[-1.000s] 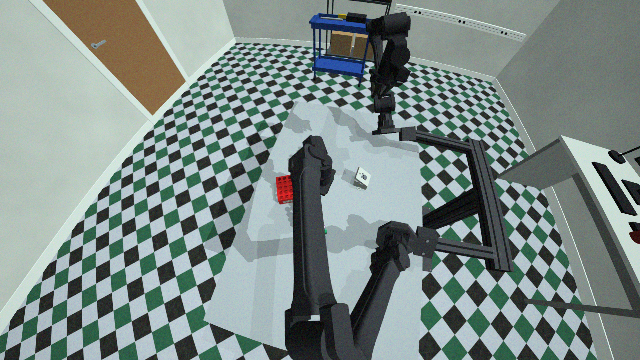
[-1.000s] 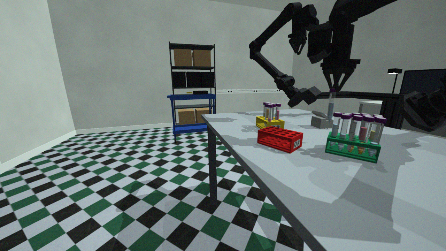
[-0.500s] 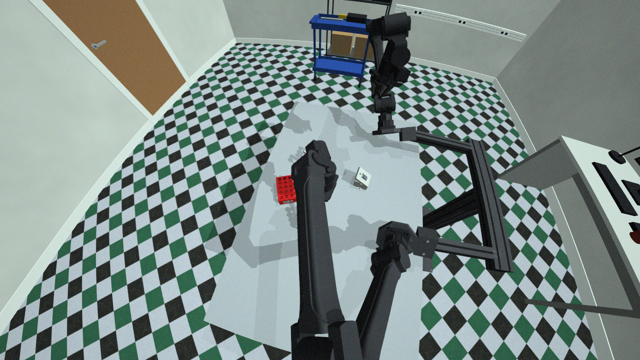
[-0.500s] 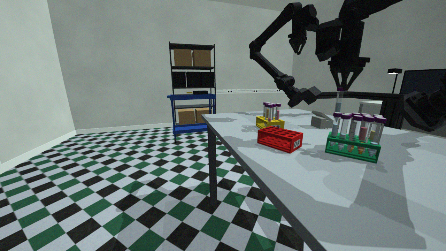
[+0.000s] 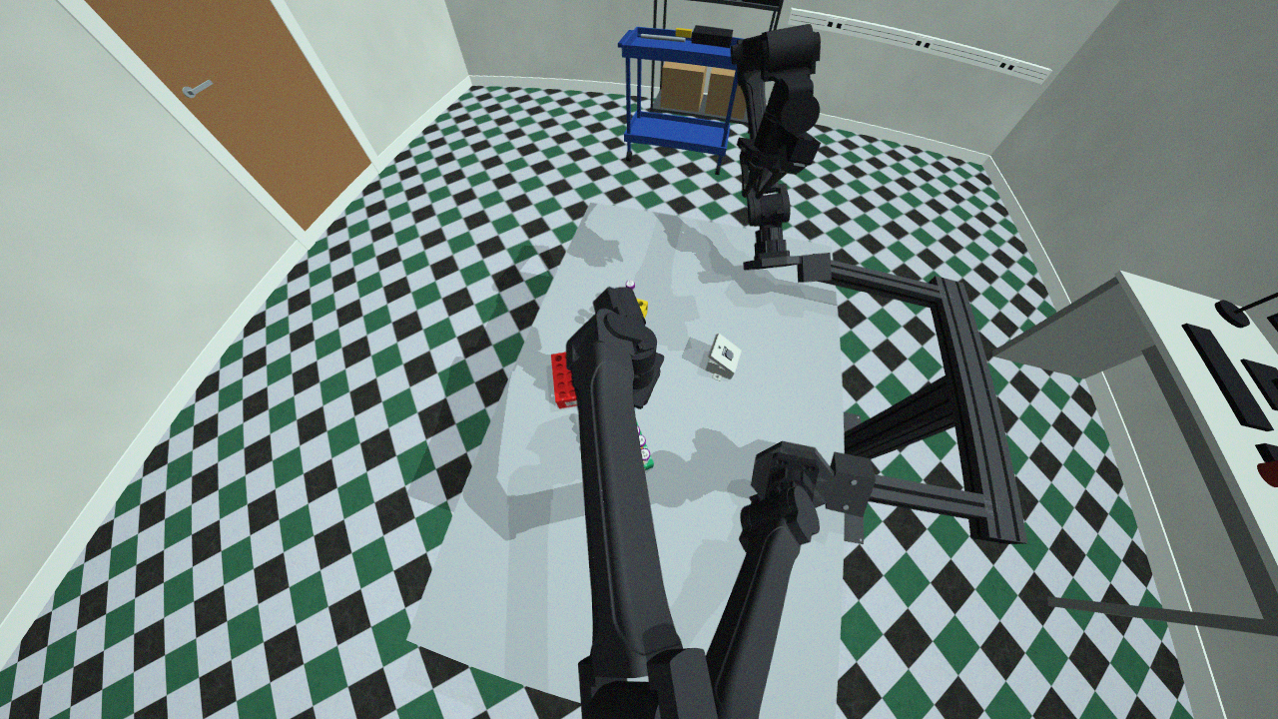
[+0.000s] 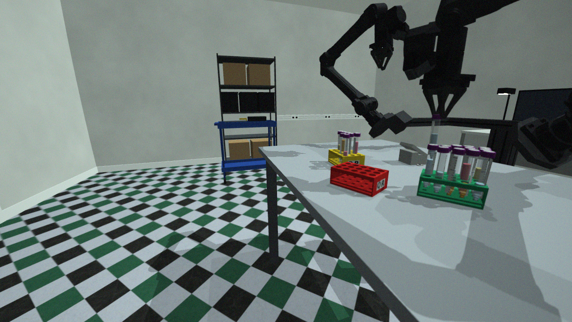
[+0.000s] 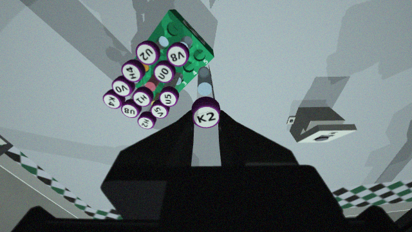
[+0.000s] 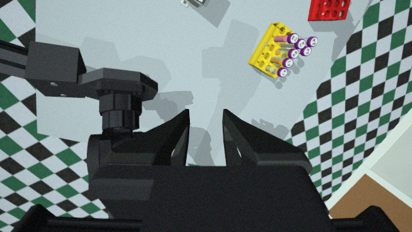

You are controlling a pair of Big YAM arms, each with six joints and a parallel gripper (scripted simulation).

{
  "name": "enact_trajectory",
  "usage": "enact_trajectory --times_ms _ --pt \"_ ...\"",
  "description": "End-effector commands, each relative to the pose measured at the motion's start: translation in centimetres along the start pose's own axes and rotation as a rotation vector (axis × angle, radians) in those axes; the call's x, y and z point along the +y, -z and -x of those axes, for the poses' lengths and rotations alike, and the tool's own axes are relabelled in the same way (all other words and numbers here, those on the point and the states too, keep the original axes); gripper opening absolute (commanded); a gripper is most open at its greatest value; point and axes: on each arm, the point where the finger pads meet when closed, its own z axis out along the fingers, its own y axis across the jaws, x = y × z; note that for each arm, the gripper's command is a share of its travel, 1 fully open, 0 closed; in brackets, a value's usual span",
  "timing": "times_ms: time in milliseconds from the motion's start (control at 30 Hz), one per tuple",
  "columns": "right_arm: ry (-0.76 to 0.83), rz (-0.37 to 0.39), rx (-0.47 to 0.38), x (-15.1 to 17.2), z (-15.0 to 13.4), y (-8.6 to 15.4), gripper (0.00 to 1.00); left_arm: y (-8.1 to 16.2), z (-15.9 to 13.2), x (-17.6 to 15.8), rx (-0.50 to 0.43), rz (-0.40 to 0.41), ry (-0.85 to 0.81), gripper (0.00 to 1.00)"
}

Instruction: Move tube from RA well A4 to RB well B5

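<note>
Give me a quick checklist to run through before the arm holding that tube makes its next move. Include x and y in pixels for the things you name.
1. Left gripper [image 6: 439, 114] [image 7: 206, 113] grips the K2 tube [image 6: 434, 130] [image 7: 206, 116]: ok.
2. K2 tube out of the green rack [image 6: 452, 197] [image 7: 190, 42]: ok.
3. Right gripper [image 6: 382, 67] [image 8: 206, 111] holding nothing: ok.
4. Yellow rack [image 6: 346, 156] [image 8: 264, 48] upright on the table: ok.
5. Well B5 free: cannot tell.

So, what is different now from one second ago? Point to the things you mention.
The left gripper [image 6: 438, 115] [image 7: 206, 116] carried the K2 tube [image 6: 435, 129] [image 7: 206, 116] to the right in the exterior view, over toward the green rack [image 5: 649, 464] [image 6: 452, 195] [image 7: 163, 31]. Nothing was newly grasped or released. The right arm [image 5: 791, 107] [image 6: 343, 84] [image 8: 206, 196], the racks and the other visible tubes stayed put.
</note>
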Motion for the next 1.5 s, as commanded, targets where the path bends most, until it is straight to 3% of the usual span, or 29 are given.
enact_trajectory --times_ms 0,1000,1300,1400,1467 --pt "-0.011 -0.009 -0.029 -0.6 0.5 1.1 0.30 1.0 2.1 1.2 -0.007 -0.022 0.027 0.00" --pt "-0.011 -0.009 -0.029 -0.6 0.5 1.1 0.30 0.4 1.7 0.9 -0.008 -0.013 0.010 0.00" --pt "-0.011 -0.009 -0.029 -0.6 0.5 1.1 0.30 0.3 3.0 1.0 -0.009 -0.025 0.032 0.00" --pt "-0.011 -0.009 -0.029 -0.6 0.5 1.1 0.30 0.4 1.9 0.9 -0.008 -0.013 0.010 0.00" --pt "-0.011 -0.009 -0.029 -0.6 0.5 1.1 0.30 0.2 3.0 0.9 -0.007 -0.022 0.028 0.00"
